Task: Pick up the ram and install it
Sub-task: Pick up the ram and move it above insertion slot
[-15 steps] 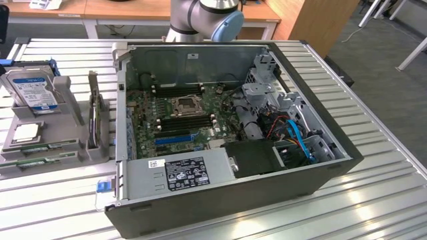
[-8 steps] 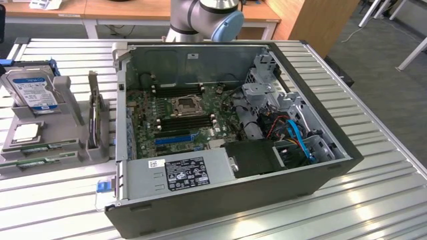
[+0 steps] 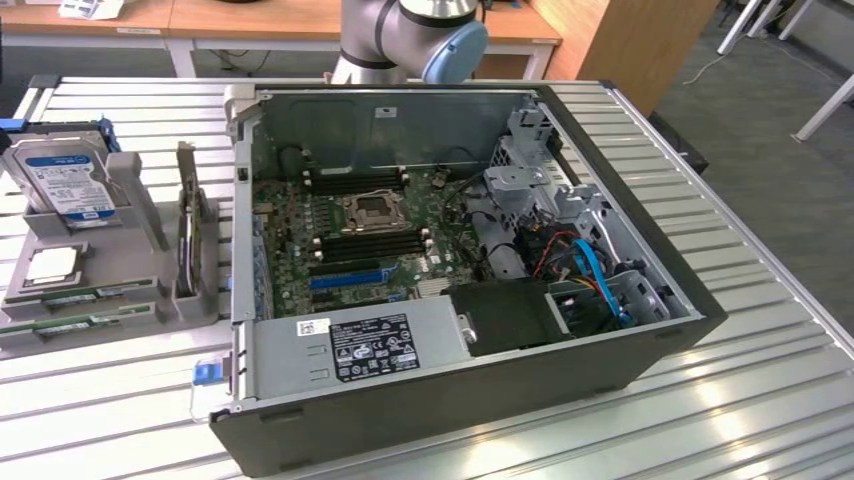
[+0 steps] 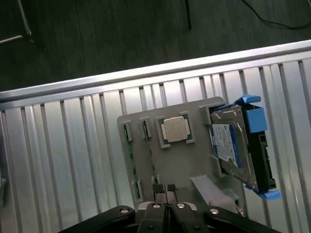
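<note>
A: Counting what sits on the counter (image 3: 107, 420), what do you get?

B: One open PC case (image 3: 641, 340). Next to it, on the exterior view's left, is one gray holder (image 3: 134, 215). It carries one hard drive (image 3: 60, 180), one CPU (image 3: 51, 265), one upright card (image 3: 191, 225) and two green sticks.

A: Where is the ram (image 3: 100, 292)?

B: In the holder, just beside the CPU. The second stick (image 3: 80, 324) lies next to it, at the holder's outer edge. Both are well apart from the case.

A: And the end effector (image 4: 165, 190)?

B: One, hanging over the holder, its two fingers pressed together with nothing between them. The tips are high above the ram, well clear of it.
</note>
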